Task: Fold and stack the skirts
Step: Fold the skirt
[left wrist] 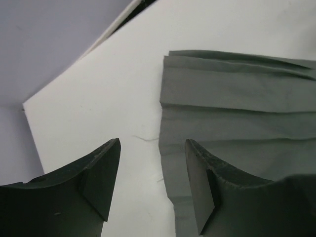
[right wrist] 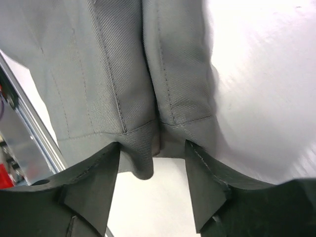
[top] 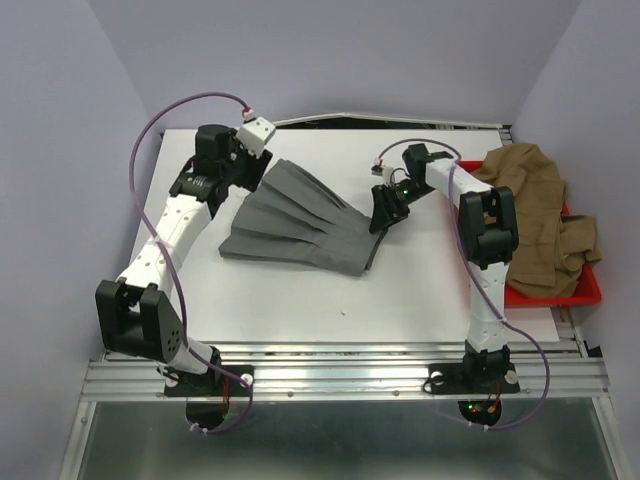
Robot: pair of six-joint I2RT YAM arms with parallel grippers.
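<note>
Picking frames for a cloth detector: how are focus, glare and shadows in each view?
Top external: even soft light, sharp, faint shadows beside the grey skirt. Left wrist: pleats crisp, the dark left tool fingers near the lens slightly soft. Right wrist: stitching sharp, but the white table glares and blurs the cloth's edge.

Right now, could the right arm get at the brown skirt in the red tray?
Probably yes: the brown skirt lies uncovered on the red tray beside that arm, and the right gripper is open.
</note>
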